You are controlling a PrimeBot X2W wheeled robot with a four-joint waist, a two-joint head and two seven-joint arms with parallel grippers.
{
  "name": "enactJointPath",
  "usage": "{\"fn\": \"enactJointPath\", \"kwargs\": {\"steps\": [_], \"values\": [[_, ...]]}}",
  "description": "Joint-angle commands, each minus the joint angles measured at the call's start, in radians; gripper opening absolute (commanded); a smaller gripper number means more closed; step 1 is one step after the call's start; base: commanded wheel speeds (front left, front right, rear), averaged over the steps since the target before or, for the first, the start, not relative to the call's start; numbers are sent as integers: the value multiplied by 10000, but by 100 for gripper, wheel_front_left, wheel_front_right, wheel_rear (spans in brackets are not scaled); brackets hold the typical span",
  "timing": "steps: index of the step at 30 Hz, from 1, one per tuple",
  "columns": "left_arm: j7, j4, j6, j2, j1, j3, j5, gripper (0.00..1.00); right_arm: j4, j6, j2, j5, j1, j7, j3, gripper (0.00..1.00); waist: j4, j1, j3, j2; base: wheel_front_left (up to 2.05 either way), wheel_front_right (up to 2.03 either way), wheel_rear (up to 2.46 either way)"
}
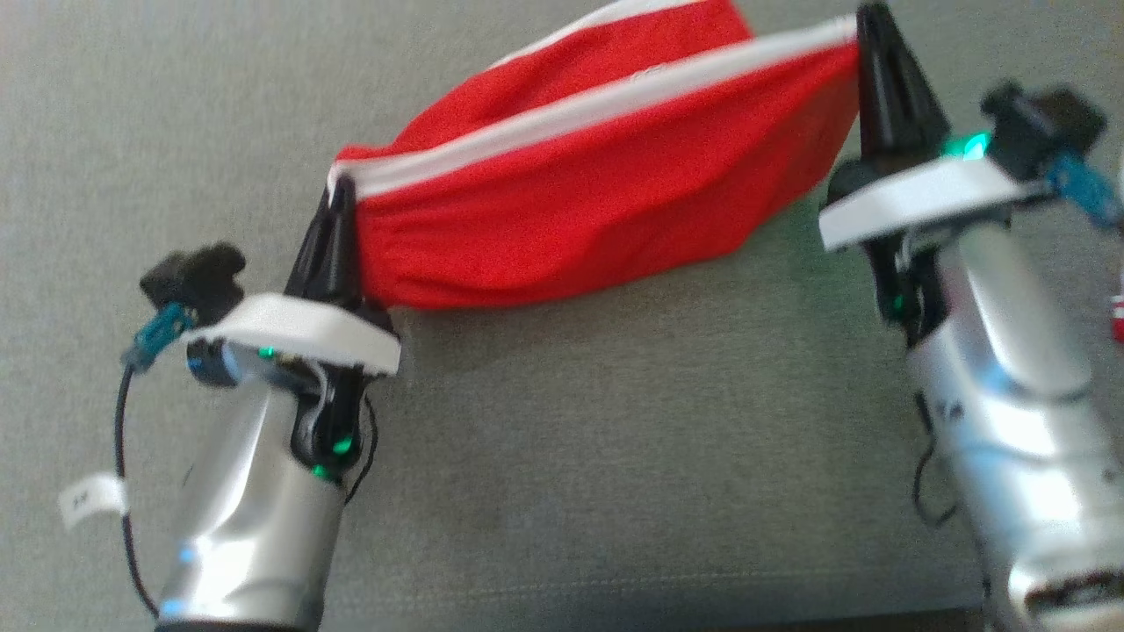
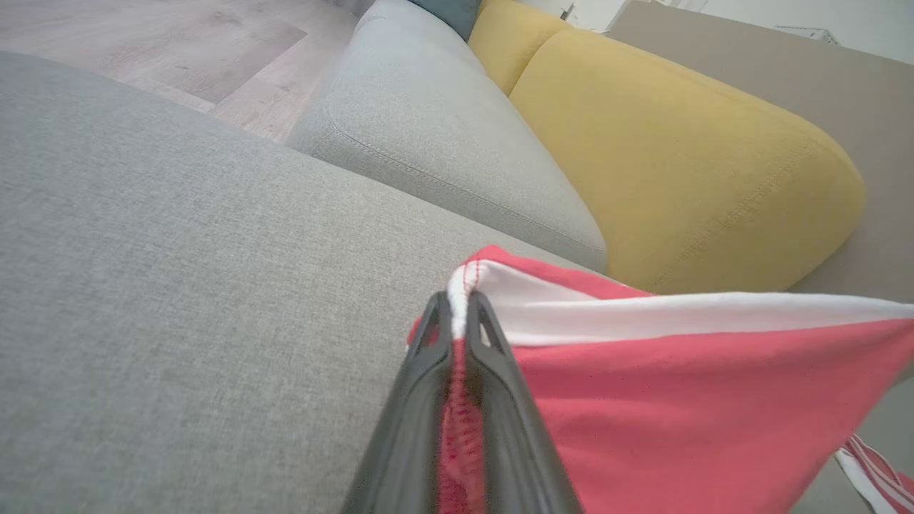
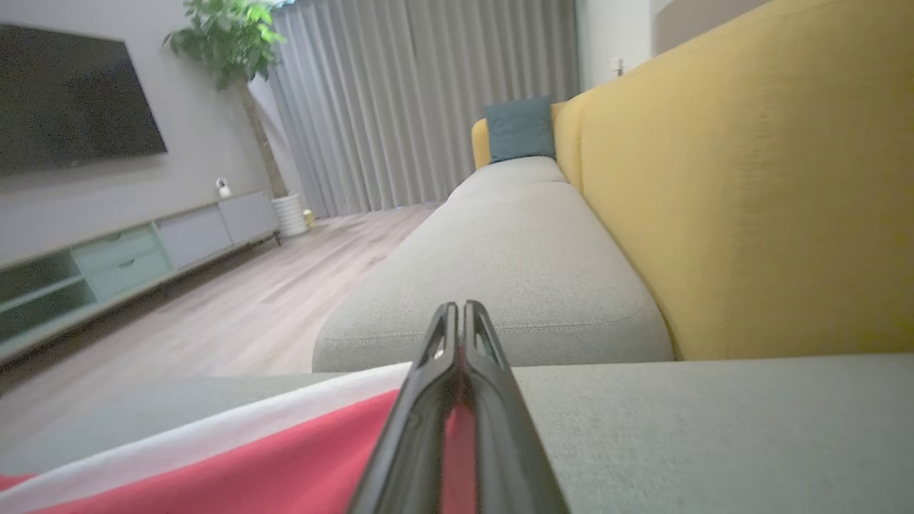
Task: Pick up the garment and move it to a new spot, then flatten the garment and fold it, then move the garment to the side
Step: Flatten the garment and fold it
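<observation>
Red garment [image 1: 597, 202] with a white band along its top edge, possibly shorts; the head view is blurred. It is stretched between both grippers over the grey sofa seat [image 1: 615, 439].

Left gripper [image 1: 341, 197]: jaws pressed together on the band's seamed corner.

Right gripper [image 1: 872, 35]: jaws pinching the opposite corner.

The garment's far fold is cut off at the frame top. Its lower edge sags toward the cushion; contact is unclear. A red-and-white scrap [image 1: 1117, 316] is mostly cropped at the right edge.

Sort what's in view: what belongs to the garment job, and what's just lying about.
Job: red garment, held stretched between left gripper and right gripper, both shut on its white-banded edge; grey seat cushion under it.
Lying about: yellow back cushion, teal cushion, television, potted plant.
</observation>
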Motion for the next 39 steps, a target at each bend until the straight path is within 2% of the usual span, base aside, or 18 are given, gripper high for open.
{"fn": "enactJointPath", "kwargs": {"steps": [1, 9, 14, 19, 21, 22, 23, 24, 25, 26, 35, 39], "values": [[-61, -67, 96, 191, -623, 28, -137, 0, 87, 65, -105, -359, -776, -37, 362, 0, 497, 1, 742, 0, 0, 0, 0], [-61, 468, 396, 191, -2578, -848, -650, 0, 2176, 65, -128, -1134, -3351, -37, -84, 0, 1150, 1, 1941, 0, 0, 0, 0], [-61, 449, 643, 191, -3178, -1157, -938, 0, 3203, 65, -131, -1853, -4148, -37, -702, 0, 1333, 1, 2322, 0, 0, 0, 0], [-61, 415, 914, 191, -3554, -1419, -1105, 1, 3682, 65, -48, -2552, -4535, -37, -1345, 0, 1383, 1, 2600, 0, 0, 0, 0], [-61, 388, 1032, 191, -3663, -1472, -1133, 41, 3779, 65, -15, -2833, -4638, -37, -1611, 0, 1370, 1, 2686, 0, 0, 0, 0], [-61, 363, 1090, 191, -3698, -1479, -1127, 89, 3799, 65, 9, -2965, -4668, -37, -1739, 0, 1364, 1, 2708, 0, 0, 0, 0], [-61, 357, 1145, 191, -3713, -1498, -1114, 100, 3814, 65, 36, -3091, -4686, -37, -1876, 0, 1355, 1, 2720, 0, 0, 0, 0], [-61, 368, 1196, 191, -3715, -1529, -1109, 100, 3849, 65, 76, -3179, -4692, -37, -2036, 16, 1344, 1, 2720, 0, 0, 0, 0], [-61, 388, 1267, 191, -3716, -1579, -1036, 100, 3842, 65, 133, -3196, -4702, -37, -2186, 88, 1336, 1, 2717, 0, 0, 0, 0], [-61, 375, 1322, 191, -3698, -1614, -965, 100, 3767, 65, 189, -3210, -4702, -38, -2280, 100, 1325, 1, 2705, 0, 0, 0, 0], [-61, 113, 1696, 191, -2962, -1451, -357, 100, 3574, 65, 308, -2990, -4045, -38, -2264, 100, 1290, 1, 2290, 0, 0, 0, 0], [-61, -77, 1795, 191, -2396, -1411, -157, 100, 3898, 65, 88, -2866, -3466, -38, -1757, 100, 1306, 1, 2005, 0, 0, 0, 0]]}}
